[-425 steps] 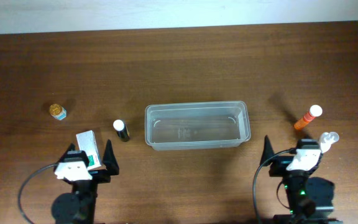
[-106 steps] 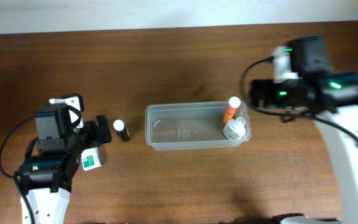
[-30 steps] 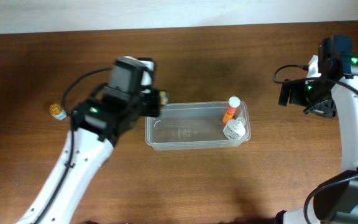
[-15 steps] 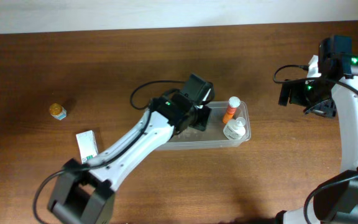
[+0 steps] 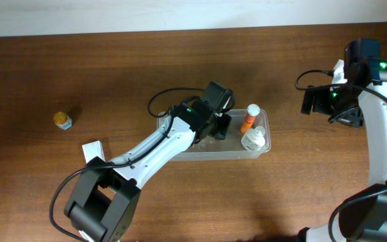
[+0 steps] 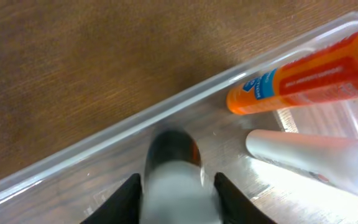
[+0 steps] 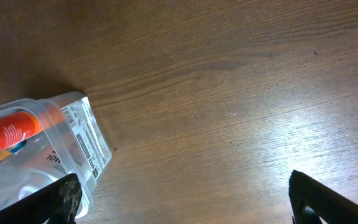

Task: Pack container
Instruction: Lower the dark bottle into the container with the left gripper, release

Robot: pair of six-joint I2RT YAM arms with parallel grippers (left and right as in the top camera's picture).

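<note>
The container [image 5: 207,154] is a clear tub in the middle of the table. An orange tube [image 5: 249,117] and a clear white-capped bottle [image 5: 254,140] lie in its right end. My left gripper [image 5: 220,128] hangs over the tub just left of them. In the left wrist view its fingers [image 6: 177,180] press on both sides of a small dark bottle with a white cap [image 6: 174,168], which is blurred, just above the container floor near the rim [image 6: 104,140]. My right gripper [image 7: 182,186] is open and empty above bare table, right of the tub's corner [image 7: 79,143].
A small gold-lidded jar [image 5: 62,119] stands at the far left. A white and green box [image 5: 91,149] lies left of the tub, partly under my left arm. My right arm [image 5: 375,101] is at the right edge.
Over the last second my left arm swung from the tub's left end to its right half, carrying the small bottle down inside. The right arm has not moved.
</note>
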